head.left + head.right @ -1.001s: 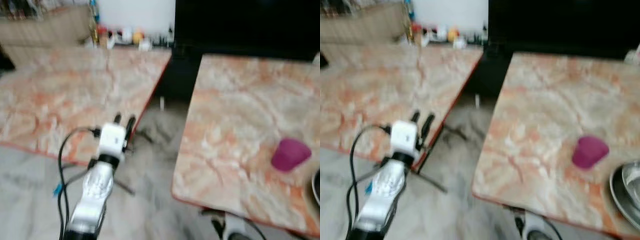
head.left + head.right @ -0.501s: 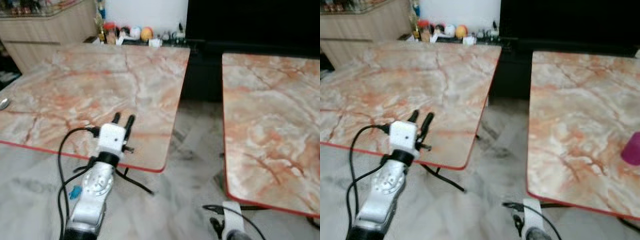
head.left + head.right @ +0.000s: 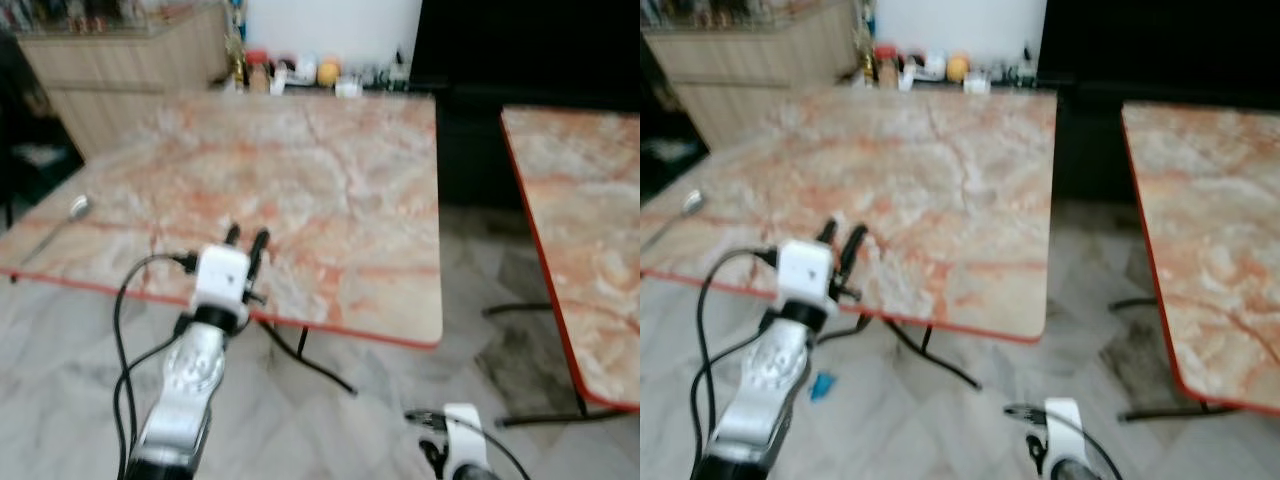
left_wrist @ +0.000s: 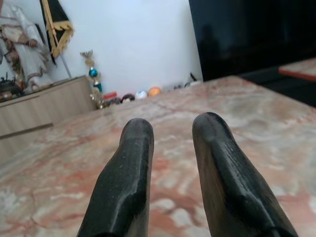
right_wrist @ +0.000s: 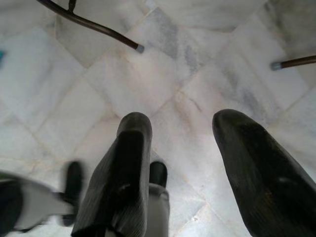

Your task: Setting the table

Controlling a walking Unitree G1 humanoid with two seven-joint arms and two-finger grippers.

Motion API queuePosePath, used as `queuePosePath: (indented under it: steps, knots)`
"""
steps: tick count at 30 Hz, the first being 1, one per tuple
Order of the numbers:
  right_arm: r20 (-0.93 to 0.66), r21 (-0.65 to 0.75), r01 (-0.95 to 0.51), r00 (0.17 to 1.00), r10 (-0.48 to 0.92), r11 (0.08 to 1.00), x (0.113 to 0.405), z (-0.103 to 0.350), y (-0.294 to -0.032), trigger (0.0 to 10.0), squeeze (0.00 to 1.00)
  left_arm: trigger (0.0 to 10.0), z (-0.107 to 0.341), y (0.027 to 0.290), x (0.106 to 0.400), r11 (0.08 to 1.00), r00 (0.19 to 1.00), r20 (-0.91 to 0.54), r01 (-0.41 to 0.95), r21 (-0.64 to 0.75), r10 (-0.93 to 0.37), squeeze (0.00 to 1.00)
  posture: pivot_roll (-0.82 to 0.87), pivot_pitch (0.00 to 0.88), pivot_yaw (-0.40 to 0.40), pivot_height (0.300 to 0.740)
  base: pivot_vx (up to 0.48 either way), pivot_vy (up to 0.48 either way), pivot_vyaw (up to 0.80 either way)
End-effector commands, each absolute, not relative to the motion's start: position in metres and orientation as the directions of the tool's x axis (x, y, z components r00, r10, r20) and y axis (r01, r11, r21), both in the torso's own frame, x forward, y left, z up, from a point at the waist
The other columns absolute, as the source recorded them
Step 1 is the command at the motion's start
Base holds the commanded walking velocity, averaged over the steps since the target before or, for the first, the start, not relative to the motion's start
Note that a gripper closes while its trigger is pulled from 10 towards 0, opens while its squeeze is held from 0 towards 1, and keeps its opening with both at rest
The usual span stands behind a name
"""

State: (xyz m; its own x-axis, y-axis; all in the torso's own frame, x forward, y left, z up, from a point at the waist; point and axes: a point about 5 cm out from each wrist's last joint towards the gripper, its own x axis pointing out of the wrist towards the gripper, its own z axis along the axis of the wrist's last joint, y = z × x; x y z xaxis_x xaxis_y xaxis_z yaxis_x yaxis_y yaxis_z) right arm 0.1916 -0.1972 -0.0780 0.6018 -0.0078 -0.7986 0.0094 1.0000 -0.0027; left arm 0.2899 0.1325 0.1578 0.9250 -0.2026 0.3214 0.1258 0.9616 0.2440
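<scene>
Head cameras look down on two marble-patterned tables with red edging, set side by side with a strip of pale marble floor (image 3: 380, 420) between them. Frames slightly blurred.

Left table (image 3: 300, 200): large, takes up the centre and left of the scene. A metal spoon (image 3: 75, 208) lies near its left edge, bowl toward the far side, handle running back toward the near edge. It is the single item of tableware on this top.

Right table (image 3: 590, 250): only its left part is in frame, top bare where visible. Black metal legs show under both tables.

Far side: a row of small items (image 3: 300, 72), bottles and an orange ball among them, against a white wall, just past the far edge of the left table. Wooden cabinet (image 3: 120, 80) at far left. Dark panel (image 3: 520, 40) at far right.

Left gripper (image 3: 246, 238): raised in front of the robot, fingers pointing away over the near edge of the left table, right of the spoon and well apart from it. In the left wrist view the two black fingers (image 4: 126, 177) stand a narrow gap apart with nothing between them, above the marble top, not touching it.

Right gripper (image 5: 180, 148): hangs low at the robot's right side, pointing at the floor tiles. Jaws parted moderately, holding nothing. The right wrist (image 3: 460, 455) shows at the bottom of the head view. A small blue object (image 3: 821, 385) lies on the floor beneath the near edge of the left table; cannot tell what it is.
</scene>
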Motion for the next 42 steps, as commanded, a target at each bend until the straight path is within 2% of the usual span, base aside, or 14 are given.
queuePosePath:
  steps: [1, 36, 42]
  knots:
    - [-0.791, 0.019, -0.002, 0.611, 0.016, 1.000, 0.1972, -0.0765, -0.1883, 10.0, 0.00, 10.0, 0.1589, 0.1397, 0.2902, 0.958, 0.929, 0.317, 0.107, 0.266, -0.192, 0.00, 0.10, 0.000, -0.009, 0.740, 0.000, 0.480, 0.00]
    - [-0.792, 0.023, 0.001, 0.610, 0.018, 1.000, 0.1966, -0.0767, -0.1886, 10.0, 0.00, 10.0, 0.1575, 0.1395, 0.2904, 0.957, 0.932, 0.303, 0.118, 0.263, -0.198, 0.00, 0.11, 0.000, -0.010, 0.740, 0.000, 0.480, 0.00]
    - [-0.789, 0.027, 0.008, 0.614, 0.016, 1.000, 0.1967, -0.0766, -0.1887, 10.0, 0.00, 10.0, 0.1537, 0.1348, 0.2904, 0.954, 0.933, 0.275, 0.166, 0.249, -0.234, 0.00, 0.11, 0.000, -0.010, 0.740, 0.000, 0.239, 0.00]
